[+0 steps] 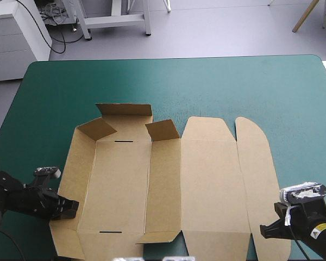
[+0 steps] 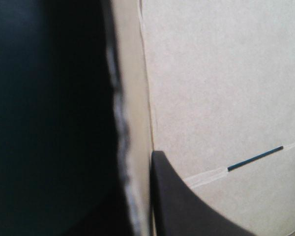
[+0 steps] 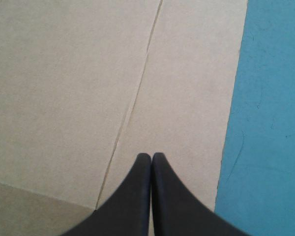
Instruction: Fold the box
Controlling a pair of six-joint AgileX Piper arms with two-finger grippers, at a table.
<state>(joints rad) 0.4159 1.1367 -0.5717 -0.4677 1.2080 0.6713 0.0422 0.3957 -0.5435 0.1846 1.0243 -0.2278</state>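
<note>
1. A small yellow label (image 1: 315, 232) sits on the right arm just behind its tool. Its marks are too small to read. The board's faces show plain brown.
2. The box (image 1: 206, 185) is a cut brown sheet lying mostly flat on the near half of the teal-green counter (image 1: 206, 81). Its near edge reaches the counter's near edge.
3. From left to right the sheet has a narrow left wall panel (image 1: 76, 179), lifted a little, and then a base panel (image 1: 119, 185). The base panel has one dark far slot (image 1: 124, 141) and one dark near slot (image 1: 110, 232). Next come a second narrow wall panel (image 1: 164, 185), a wide lid panel (image 1: 209, 179) and a rounded flap (image 1: 261, 185) at the right end.
4. At the base's far edge a far flap (image 1: 125, 111) stands up. A left corner tab (image 1: 96, 129) and a right corner tab (image 1: 163, 130) tilt up on either side of it. A small near tab (image 1: 157, 237) lies at the near edge.
5. The left tool (image 1: 69, 210) is at the sheet's near left corner, its black fingers clamped on the left wall panel. In the left wrist view the board's edge runs between the two fingers, and a slot shows on the base beyond.
6. The right tool (image 1: 267, 231) is at the near right. Its fingers (image 3: 137, 196) are closed together in a pointed arch with nothing between them. They are over the rounded flap, just inside its right edge, with bare counter beside it. Whether the tips touch the board cannot be told.
</note>
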